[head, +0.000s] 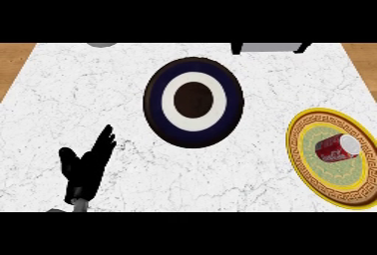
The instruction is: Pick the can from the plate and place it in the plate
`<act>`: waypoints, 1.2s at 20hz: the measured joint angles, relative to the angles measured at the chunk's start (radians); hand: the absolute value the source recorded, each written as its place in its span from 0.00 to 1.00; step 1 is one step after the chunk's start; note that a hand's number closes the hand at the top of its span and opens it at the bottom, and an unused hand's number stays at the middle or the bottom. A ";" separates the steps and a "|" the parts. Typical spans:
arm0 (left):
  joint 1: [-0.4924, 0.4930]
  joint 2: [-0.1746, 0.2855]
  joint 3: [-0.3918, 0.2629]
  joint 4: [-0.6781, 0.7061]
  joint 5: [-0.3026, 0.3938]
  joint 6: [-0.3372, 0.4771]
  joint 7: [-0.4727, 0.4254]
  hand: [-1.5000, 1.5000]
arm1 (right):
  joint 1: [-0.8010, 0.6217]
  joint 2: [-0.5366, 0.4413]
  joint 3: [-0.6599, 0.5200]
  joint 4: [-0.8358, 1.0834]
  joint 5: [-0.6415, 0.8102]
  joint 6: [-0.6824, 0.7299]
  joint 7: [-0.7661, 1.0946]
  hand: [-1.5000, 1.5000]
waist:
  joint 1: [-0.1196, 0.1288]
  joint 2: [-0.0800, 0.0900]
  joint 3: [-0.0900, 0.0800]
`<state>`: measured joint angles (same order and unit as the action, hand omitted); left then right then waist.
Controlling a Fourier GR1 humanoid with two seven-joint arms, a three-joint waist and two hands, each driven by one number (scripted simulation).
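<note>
Left hand [87, 167] rested near-left on the counter [74, 89], fingers [105, 144] released; the can [337, 148] stood upright on the yellow plate [293, 144] at right, likely to tip over if nudged during grasping.

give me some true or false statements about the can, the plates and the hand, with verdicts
The can stands upright on the yellow-rimmed plate. True.
The two plates touch. False: counter shows between the yellow-rimmed plate and the dark blue plate.
The left hand is open at the view's lower left. True.
The left hand holds the can. False: it is apart from it, across the counter.
</note>
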<state>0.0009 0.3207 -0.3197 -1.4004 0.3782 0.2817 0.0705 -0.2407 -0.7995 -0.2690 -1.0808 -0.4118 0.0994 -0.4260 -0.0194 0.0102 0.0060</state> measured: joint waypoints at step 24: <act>-0.017 -0.023 0.035 -0.006 -0.031 -0.056 0.083 0.50 | 0.091 -0.194 0.231 -0.076 0.433 0.199 0.102 0.00 | 0.017 -0.012 -0.007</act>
<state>-0.0162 0.2980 -0.2851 -1.4059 0.3477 0.2260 0.1536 -0.1501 -0.9932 -0.0376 -1.1564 0.0214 0.2987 -0.3244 -0.0024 -0.0020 -0.0007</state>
